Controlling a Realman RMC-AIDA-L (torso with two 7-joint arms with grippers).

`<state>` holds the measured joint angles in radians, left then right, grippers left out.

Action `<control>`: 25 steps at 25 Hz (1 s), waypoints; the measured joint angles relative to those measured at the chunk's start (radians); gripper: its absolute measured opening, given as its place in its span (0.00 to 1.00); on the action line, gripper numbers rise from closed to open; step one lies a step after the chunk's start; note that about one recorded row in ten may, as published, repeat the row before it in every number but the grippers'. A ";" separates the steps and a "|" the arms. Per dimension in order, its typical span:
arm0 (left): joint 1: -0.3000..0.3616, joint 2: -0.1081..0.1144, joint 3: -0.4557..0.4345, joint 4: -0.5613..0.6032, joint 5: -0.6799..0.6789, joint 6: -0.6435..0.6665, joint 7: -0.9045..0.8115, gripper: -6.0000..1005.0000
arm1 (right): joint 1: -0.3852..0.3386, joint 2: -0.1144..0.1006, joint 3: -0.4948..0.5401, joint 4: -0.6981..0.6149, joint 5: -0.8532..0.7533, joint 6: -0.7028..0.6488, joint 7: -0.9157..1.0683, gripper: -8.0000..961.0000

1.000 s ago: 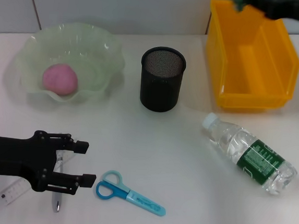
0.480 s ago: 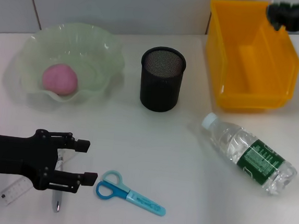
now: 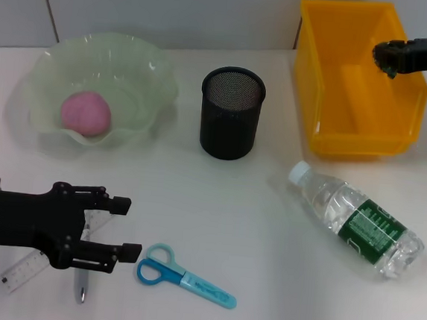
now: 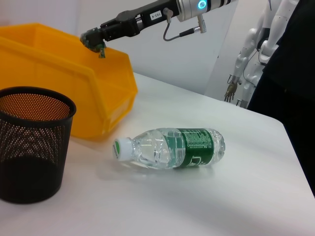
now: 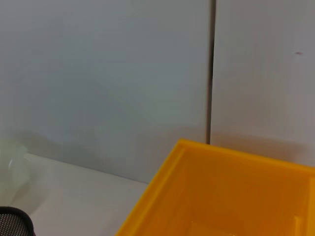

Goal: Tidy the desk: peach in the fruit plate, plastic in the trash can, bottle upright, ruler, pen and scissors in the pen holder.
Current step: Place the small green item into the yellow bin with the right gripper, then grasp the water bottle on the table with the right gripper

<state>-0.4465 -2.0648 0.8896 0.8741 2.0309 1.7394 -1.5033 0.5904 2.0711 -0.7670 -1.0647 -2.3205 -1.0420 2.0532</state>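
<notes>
The pink peach (image 3: pixel 85 113) lies in the pale green fruit plate (image 3: pixel 143 71). A clear bottle (image 3: pixel 358 221) (image 4: pixel 170 147) with a green label lies on its side. The black mesh pen holder (image 3: pixel 231 111) (image 4: pixel 29 142) stands at mid-table. Blue scissors (image 3: pixel 185 276) lie near the front edge, just right of my left gripper (image 3: pixel 124 228). That gripper is open and hovers low over the ruler (image 3: pixel 20 272) and the pen (image 3: pixel 81 289). My right gripper (image 3: pixel 383 55) (image 4: pixel 93 39) hangs over the right side of the yellow trash can (image 3: pixel 350 142) (image 5: pixel 162 206), shut on a small greenish scrap of plastic (image 4: pixel 101 49).
A wall runs along the far edge of the table. The trash can's floor shows nothing inside. White table surface lies between the pen holder, the bottle and the scissors. Other robots stand beyond the table in the left wrist view.
My right gripper has swung from the trash can's back left corner to over its right side and come lower. The left gripper has shifted only slightly.
</notes>
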 joint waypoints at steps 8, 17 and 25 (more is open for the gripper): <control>0.000 0.000 0.000 0.000 0.000 0.000 0.000 0.81 | 0.003 0.004 -0.002 0.017 0.006 0.009 0.001 0.38; 0.000 0.002 0.000 0.000 0.000 0.000 0.001 0.81 | 0.003 0.004 -0.001 0.017 0.009 0.010 0.002 0.67; 0.000 0.002 0.000 0.000 0.000 0.003 0.002 0.81 | -0.029 0.003 0.010 0.011 0.199 0.008 -0.054 0.85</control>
<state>-0.4463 -2.0631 0.8897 0.8743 2.0308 1.7421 -1.5010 0.5618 2.0742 -0.7574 -1.0532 -2.1215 -1.0345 1.9993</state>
